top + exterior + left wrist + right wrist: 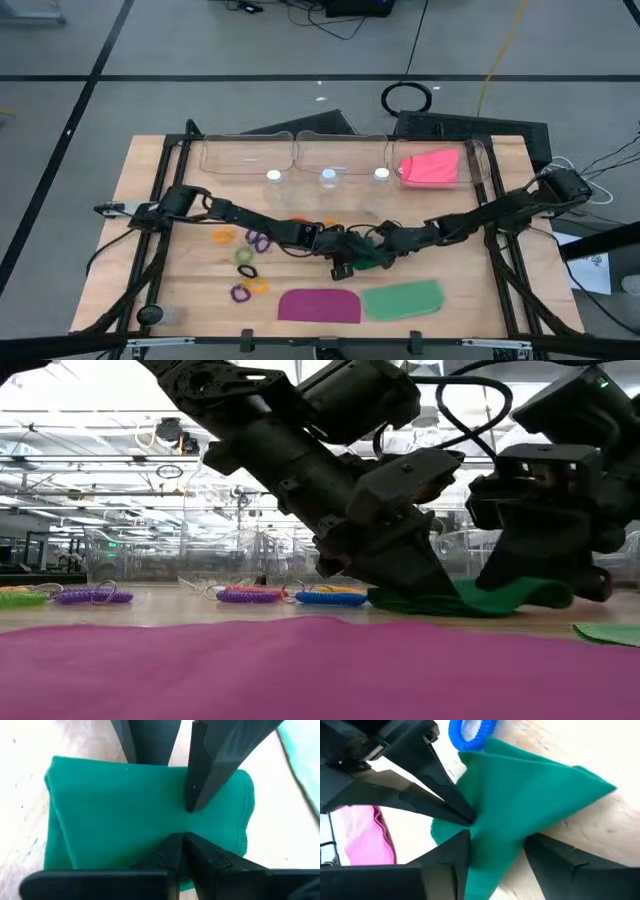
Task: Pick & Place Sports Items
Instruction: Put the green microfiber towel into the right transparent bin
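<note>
One camera looks straight down on the whole table (140, 220), one sits low at table height, and both wrist cameras look very close at the same dark green piece (125, 815).

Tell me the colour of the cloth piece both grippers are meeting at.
Dark green cloth piece, clearest in the left wrist view.

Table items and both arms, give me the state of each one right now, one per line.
Dark green cloth: bunched up at mid-table, pinched by the left gripper.
Left gripper: jaws shut on the dark green cloth.
Right gripper: jaws around a fold of the same cloth.
Pink cloth: lying inside the clear bin.
Purple cloth: flat on the table.
Light green cloth: flat beside it.
Blue ring: loose, next to the dark green cloth.
</note>
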You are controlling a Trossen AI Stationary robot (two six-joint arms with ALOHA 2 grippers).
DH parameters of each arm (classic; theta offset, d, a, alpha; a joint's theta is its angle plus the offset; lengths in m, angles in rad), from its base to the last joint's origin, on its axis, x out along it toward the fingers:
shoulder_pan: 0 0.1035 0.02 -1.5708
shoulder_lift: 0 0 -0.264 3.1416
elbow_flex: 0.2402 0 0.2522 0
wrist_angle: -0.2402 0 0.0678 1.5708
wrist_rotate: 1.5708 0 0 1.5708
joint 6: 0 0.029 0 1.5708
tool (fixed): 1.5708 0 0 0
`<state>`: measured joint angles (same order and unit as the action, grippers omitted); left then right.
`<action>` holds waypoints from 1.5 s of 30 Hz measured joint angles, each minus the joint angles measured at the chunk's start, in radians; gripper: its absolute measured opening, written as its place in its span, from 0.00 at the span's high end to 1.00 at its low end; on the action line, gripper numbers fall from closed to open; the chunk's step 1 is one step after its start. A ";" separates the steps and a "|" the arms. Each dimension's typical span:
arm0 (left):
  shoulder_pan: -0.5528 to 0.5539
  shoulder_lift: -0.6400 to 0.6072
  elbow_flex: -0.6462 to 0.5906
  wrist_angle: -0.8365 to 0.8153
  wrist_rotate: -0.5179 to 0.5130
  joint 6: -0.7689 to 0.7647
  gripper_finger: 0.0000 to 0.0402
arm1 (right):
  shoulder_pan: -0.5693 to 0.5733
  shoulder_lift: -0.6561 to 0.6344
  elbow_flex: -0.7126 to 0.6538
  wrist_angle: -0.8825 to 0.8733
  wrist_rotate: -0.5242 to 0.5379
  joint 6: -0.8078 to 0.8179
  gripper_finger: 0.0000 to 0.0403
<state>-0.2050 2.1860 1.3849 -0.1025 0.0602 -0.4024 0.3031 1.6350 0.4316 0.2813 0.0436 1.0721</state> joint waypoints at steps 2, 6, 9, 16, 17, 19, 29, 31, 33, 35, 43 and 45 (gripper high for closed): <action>0.000 0.000 0.000 -0.007 0.006 -0.001 0.94 | 0.000 -0.015 0.000 -0.029 -0.001 -0.004 0.64; -0.003 -0.002 0.001 -0.024 0.015 -0.002 0.94 | 0.001 -0.037 0.000 -0.079 -0.001 -0.011 0.60; -0.008 -0.002 0.001 -0.027 0.016 -0.002 0.94 | 0.001 -0.046 0.000 -0.110 0.001 -0.012 0.58; -0.020 -0.002 0.001 -0.031 0.018 -0.002 0.94 | 0.001 -0.047 0.003 -0.127 0.003 -0.014 0.53; -0.020 -0.002 0.001 -0.031 0.021 -0.002 0.94 | 0.001 -0.047 0.003 -0.126 0.004 -0.014 0.52; -0.020 -0.002 0.001 -0.033 0.023 -0.003 0.94 | 0.002 -0.047 0.003 -0.125 0.004 -0.014 0.52; -0.020 -0.002 0.001 -0.034 0.026 -0.003 0.94 | 0.002 -0.047 0.003 -0.133 0.028 -0.005 0.63; -0.020 -0.002 0.001 -0.034 0.026 -0.003 0.94 | 0.003 -0.047 0.003 -0.138 0.033 0.000 0.67; -0.020 -0.002 0.001 -0.034 0.025 -0.003 0.94 | 0.003 -0.047 0.002 -0.140 0.036 0.000 0.72; -0.020 -0.002 0.001 -0.034 0.025 -0.003 0.94 | 0.003 -0.047 0.002 -0.144 0.038 -0.001 0.77; -0.020 -0.002 0.000 -0.034 0.021 -0.018 0.94 | 0.003 -0.046 -0.001 -0.152 0.044 -0.027 0.99; -0.020 -0.002 0.000 -0.034 0.020 -0.018 0.94 | 0.002 -0.046 -0.003 -0.142 0.043 -0.042 1.00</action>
<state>-0.2249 2.1845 1.3849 -0.1364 0.0806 -0.4206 0.3054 1.5890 0.4290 0.1397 0.0868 1.0302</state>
